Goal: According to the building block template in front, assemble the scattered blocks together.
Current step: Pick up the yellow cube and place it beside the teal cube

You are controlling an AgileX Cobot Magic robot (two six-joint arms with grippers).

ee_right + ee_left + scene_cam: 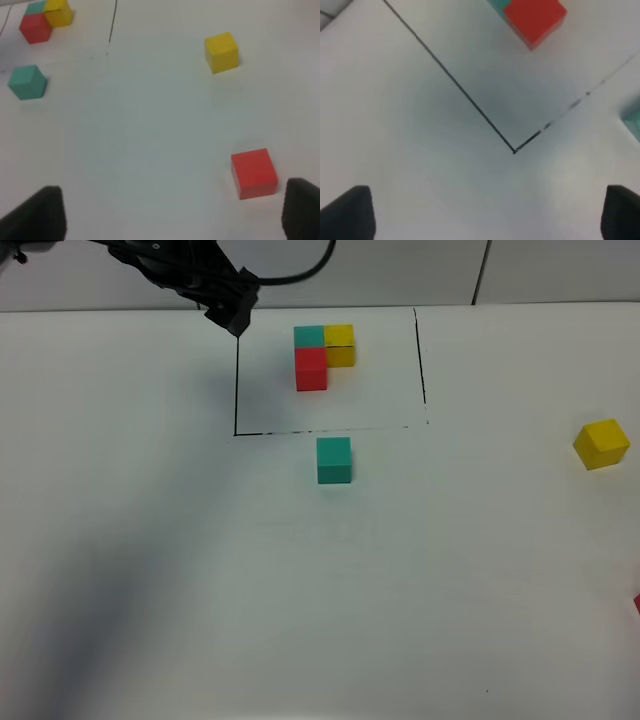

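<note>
The building block template is a teal, yellow and red cluster inside a thin black frame at the table's far middle. It also shows in the right wrist view. The loose teal cube sits just outside the frame's near line. The loose yellow cube lies far right, and the loose red cube is cut by the right edge. My left gripper hovers open and empty over the frame's left line. My right gripper is open and empty, with the red cube close to one fingertip and the yellow cube beyond.
The white table carries only the cubes and the drawn frame. The left arm reaches in from the far left. A wall seam runs along the back edge.
</note>
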